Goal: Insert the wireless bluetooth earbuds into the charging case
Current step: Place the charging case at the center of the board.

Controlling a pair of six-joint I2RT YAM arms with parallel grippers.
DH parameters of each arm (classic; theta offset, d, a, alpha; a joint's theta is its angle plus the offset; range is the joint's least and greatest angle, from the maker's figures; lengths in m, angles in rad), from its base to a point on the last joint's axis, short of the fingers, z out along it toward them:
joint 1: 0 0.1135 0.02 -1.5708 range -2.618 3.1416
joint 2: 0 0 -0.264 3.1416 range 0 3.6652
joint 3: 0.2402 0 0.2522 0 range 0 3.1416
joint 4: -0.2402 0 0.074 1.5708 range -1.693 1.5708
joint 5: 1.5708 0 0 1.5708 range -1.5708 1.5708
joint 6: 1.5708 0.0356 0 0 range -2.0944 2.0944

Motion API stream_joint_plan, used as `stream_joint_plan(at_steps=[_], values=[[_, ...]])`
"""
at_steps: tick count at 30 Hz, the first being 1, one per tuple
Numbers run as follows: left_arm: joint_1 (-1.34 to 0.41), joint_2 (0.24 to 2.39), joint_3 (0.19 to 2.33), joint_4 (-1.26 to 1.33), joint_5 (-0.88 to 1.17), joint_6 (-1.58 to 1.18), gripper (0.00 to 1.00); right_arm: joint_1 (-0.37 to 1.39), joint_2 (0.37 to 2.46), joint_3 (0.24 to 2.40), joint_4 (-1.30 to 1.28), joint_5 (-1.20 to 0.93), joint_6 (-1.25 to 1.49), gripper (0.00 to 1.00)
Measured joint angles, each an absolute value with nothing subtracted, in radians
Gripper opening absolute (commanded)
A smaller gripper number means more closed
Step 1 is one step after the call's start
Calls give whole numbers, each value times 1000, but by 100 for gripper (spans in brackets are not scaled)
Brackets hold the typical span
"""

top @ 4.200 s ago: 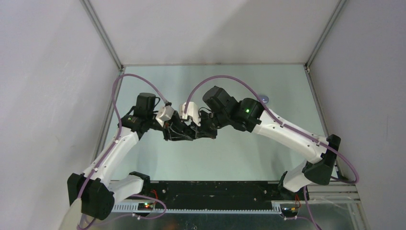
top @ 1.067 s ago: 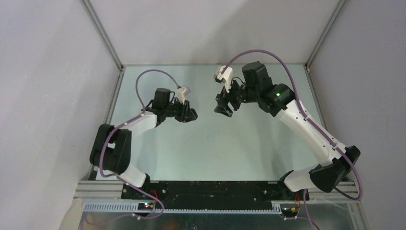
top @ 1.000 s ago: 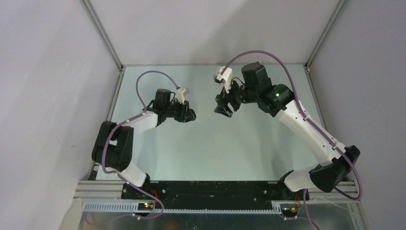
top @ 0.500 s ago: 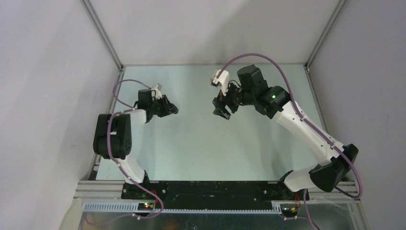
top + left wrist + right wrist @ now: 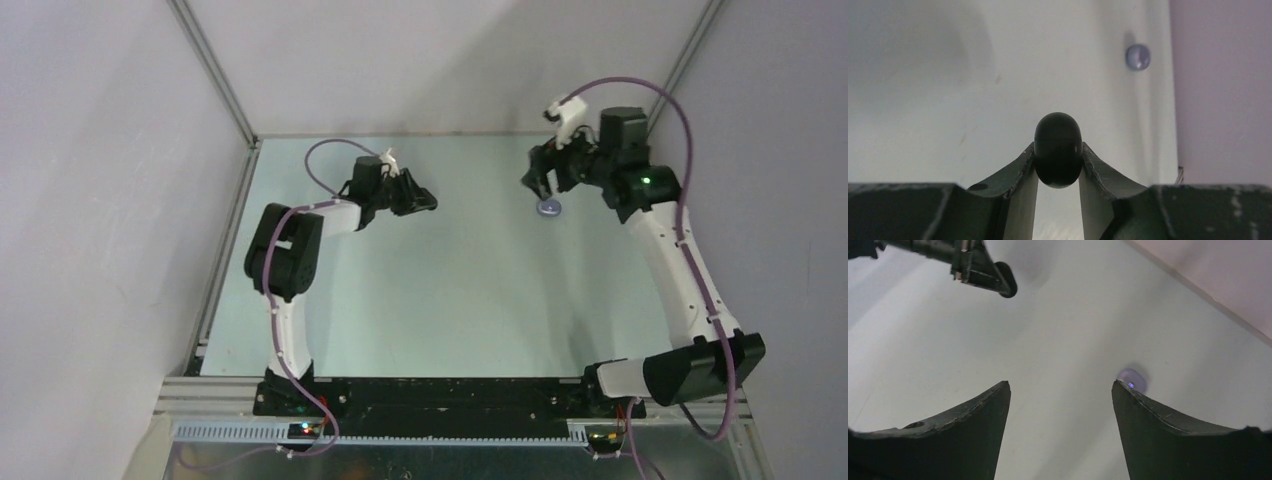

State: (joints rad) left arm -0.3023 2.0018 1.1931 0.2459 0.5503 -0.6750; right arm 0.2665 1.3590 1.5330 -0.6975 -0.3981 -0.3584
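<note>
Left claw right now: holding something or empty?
Holding. The left claw is shut on a black rounded object, pinched between both fingertips in the left wrist view.

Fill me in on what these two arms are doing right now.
The left gripper is shut on a small glossy black rounded piece, carried over the far middle part of the table. The right gripper hangs open high above a small pale lilac piece that lies on the table near the far right edge. It is not gripping that piece. Whether either piece is an earbud or a case is hard to tell, and no open charging case is in view.
</note>
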Motion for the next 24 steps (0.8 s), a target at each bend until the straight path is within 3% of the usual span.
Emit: stream_joint_plan(at_steps=[8,16,24], values=[[-395,2271,1471,356,554,-907,39,-12,1262,1475,-658,-522,-313,82],[-500,2389,1555,329,563,-988,39,-35,1220,1453,-622,-585,-295,82],[-538,2365,1499,364,596,-1013,61,0,1220,1433,-611,-591,-289,84]])
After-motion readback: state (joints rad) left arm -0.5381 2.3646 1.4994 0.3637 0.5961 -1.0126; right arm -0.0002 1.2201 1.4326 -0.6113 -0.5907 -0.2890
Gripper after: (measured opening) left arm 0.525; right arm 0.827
